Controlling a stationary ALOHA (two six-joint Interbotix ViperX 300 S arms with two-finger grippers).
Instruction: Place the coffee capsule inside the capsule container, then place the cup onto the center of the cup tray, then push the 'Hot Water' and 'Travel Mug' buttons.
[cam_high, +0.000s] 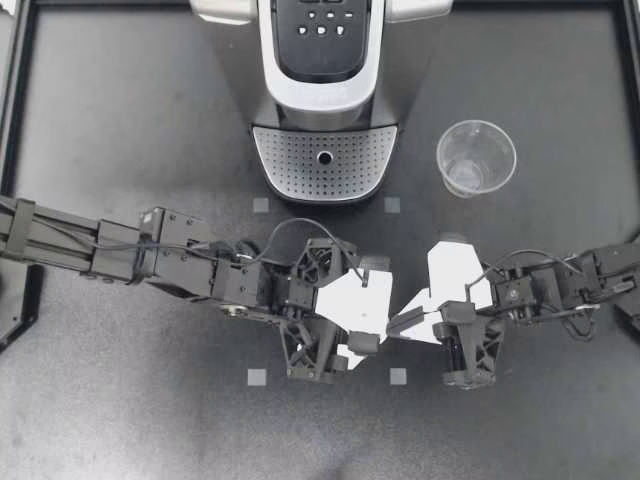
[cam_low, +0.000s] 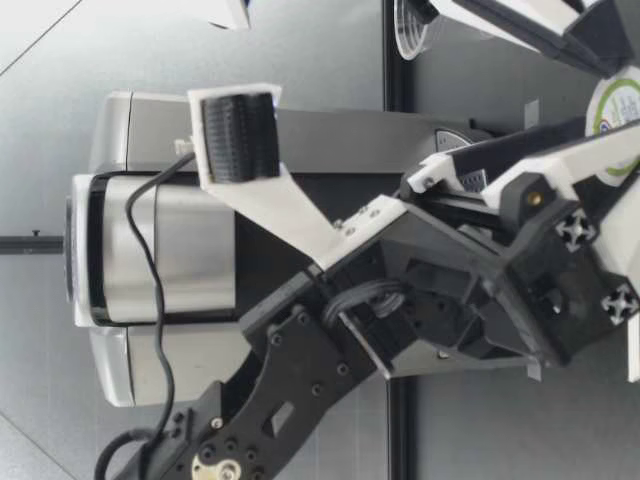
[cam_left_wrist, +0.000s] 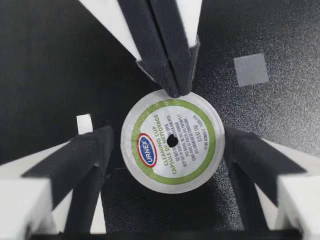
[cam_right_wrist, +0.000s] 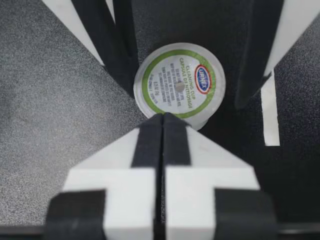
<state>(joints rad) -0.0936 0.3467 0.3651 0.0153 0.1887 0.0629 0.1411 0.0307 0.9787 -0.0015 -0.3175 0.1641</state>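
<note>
So, lower middle of the top shot: coffee capsule (cam_left_wrist: 172, 141) sits between my spread left claw (cam_high: 370, 305), while my right claw (cam_high: 397, 323), pressed together, pokes its rim.

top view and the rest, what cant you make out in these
Capsule: hidden in the top view under the left gripper and the right gripper.
Buttons: too small in the top view to tell which is which.
Machine: its back is cut off by the top view's edge.
Cup: in the low view, cut off by the edge and partly behind my right arm.
</note>
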